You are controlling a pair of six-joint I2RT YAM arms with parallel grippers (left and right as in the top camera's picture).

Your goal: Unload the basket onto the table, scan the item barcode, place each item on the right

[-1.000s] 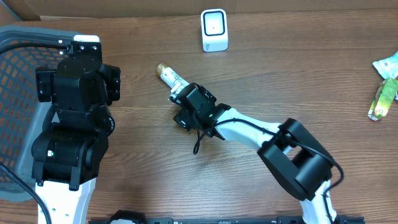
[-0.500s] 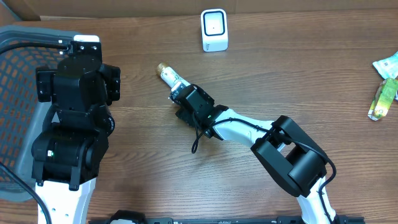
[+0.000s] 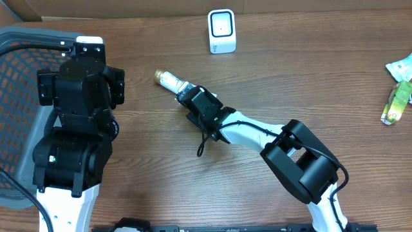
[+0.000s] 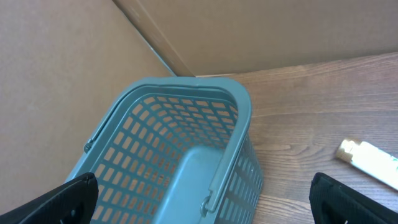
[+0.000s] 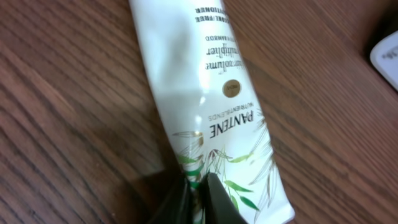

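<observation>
1. Right arm. The right gripper [image 5: 198, 198] is closed almost fully. In the right wrist view, its fingertips meet on the near, flat crimped tail of the white plastic tube [image 5: 205, 93], which has green leaf print and a gold cap. I judge this to be a pinch grip on the tail. The thin seam is the only part narrow enough for nearly closed jaws, and holding it leaves the printed body uncovered.

2. Item position. The tube lies flat on the brown wooden table [image 3: 290, 71], left of centre. Its cap points far and left, and its body extends away from the jaws. Only the tail sits between them.

3. Scanner. The white box-shaped scanner [image 3: 222, 31] stands at the far edge, right of the tube and well apart from it. No barcode is visible on the upper face, so I expect the tube will need lifting and turning.

4. Left arm. The left gripper [image 4: 202, 196] is parked with its jaws fully spread and empty above the grey-blue plastic mesh basket [image 4: 155, 143] at the left. It is clear of the working area.
</observation>
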